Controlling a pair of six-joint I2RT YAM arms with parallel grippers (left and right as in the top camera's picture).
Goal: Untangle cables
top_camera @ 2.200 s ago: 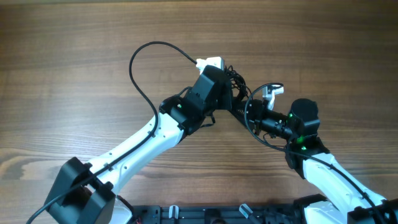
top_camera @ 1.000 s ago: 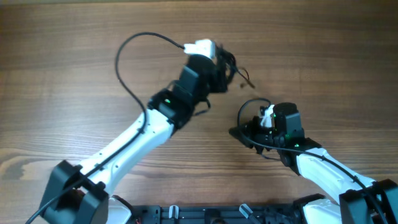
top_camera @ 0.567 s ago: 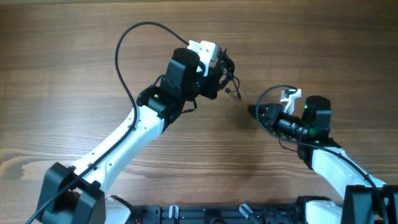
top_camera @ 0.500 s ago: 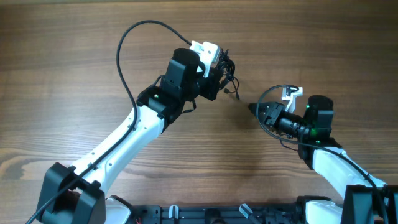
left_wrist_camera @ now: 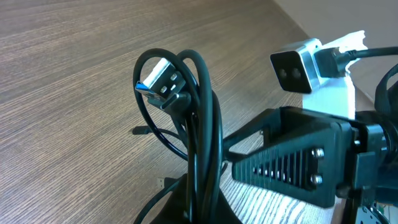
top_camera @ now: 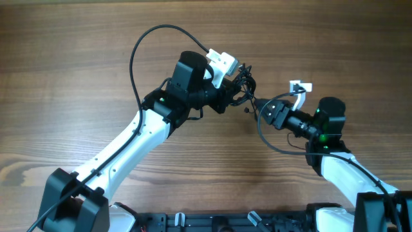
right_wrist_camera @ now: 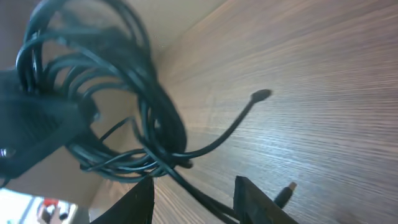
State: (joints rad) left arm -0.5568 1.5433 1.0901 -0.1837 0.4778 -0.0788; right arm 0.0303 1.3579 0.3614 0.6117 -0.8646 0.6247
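Note:
The cables [top_camera: 244, 82] are a bunch of thin black wires held up off the wooden table by my left gripper [top_camera: 233, 94], which is shut on them. In the left wrist view the cables [left_wrist_camera: 200, 140] rise from the jaws, and a USB plug [left_wrist_camera: 163, 84] sticks out at the top. My right gripper [top_camera: 260, 111] sits just right of the bunch, open. In the right wrist view a strand [right_wrist_camera: 198, 190] runs between its fingers [right_wrist_camera: 135, 204], the bunch [right_wrist_camera: 127, 93] hangs ahead, and loose plug ends [right_wrist_camera: 261, 95] dangle.
The wooden table [top_camera: 77, 58] stretches all round. The left arm's thick black lead [top_camera: 138, 71] arcs over the table's left middle. The right wrist camera [left_wrist_camera: 301, 64] and one right finger [left_wrist_camera: 292, 169] loom close in the left wrist view.
My right gripper opened wider and moved slightly right and lower. The left gripper carried the cables a little higher.

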